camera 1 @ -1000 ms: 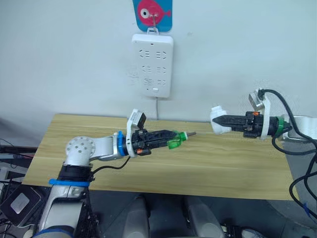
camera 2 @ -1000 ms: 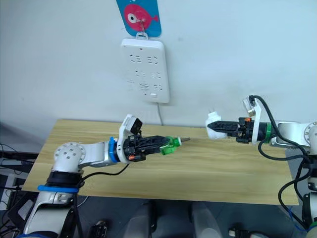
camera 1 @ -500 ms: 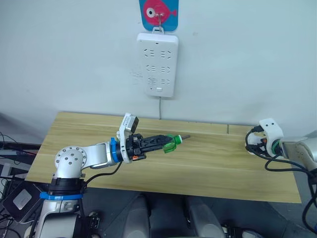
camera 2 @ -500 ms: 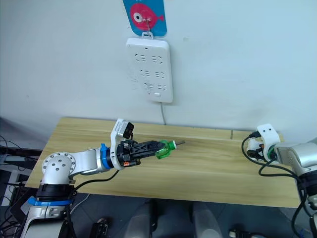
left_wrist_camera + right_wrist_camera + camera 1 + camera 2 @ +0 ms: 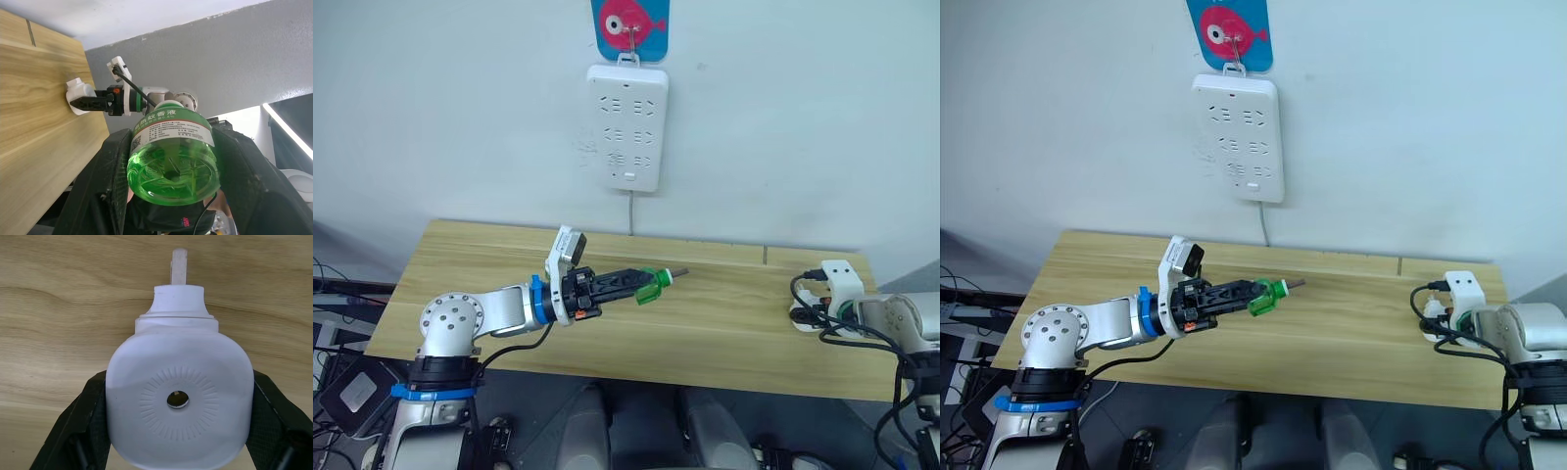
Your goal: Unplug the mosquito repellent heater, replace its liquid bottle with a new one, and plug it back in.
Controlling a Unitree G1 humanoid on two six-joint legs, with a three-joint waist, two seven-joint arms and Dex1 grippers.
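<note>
Both grippers were clamped: the left gripper point(image 5: 641, 285), mid-frame, held the green bottle point(image 5: 651, 285) above the table point(image 5: 724, 323), while the right gripper point(image 5: 178, 460) had swung down to the lower right, setting the heater point(image 5: 179, 404) on the wood, bottle swap pending.

The left arm point(image 5: 484, 311) is silver-grey, with a round shoulder joint dotted with small screws, a blue ring below it and another blue ring at the wrist. A white camera block point(image 5: 567, 246) sits on top of that wrist, and a black cable loops beneath the forearm. The left gripper point(image 5: 636, 280) has black fingers with small orange and red marks at their base. The right arm point(image 5: 1528, 329) is silver-grey too, with a green wrist ring, a white camera mount point(image 5: 1462, 287) and looping black cables.
</note>
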